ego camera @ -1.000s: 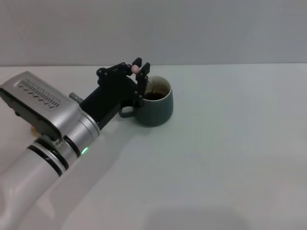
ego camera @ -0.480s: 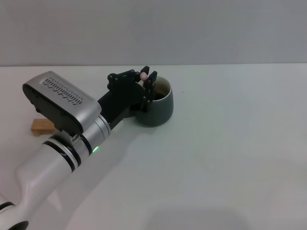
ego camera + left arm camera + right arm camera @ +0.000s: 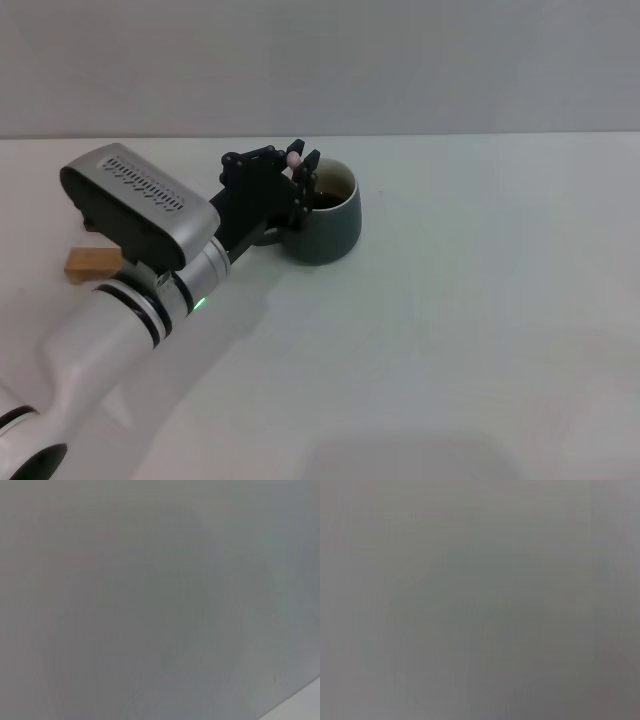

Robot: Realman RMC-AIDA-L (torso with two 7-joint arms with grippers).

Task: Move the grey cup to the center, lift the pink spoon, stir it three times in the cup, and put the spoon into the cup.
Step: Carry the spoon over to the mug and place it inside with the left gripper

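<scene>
l fingers (image 3: pixel 303 185) pinch pink spoon (image 3: pixel 294 157) over grey cup (image 3: pixel 325 222) rim.

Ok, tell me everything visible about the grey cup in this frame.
The grey cup is a squat, dark blue-grey mug that looks ceramic, with a pale inner wall and dark liquid inside. It stands upright on the white table, near the far edge. Part of its loop handle shows on the robot's left, behind the left claw. That claw sits at the rim, holding the pink spoon, pink end up, over the opening.
</scene>
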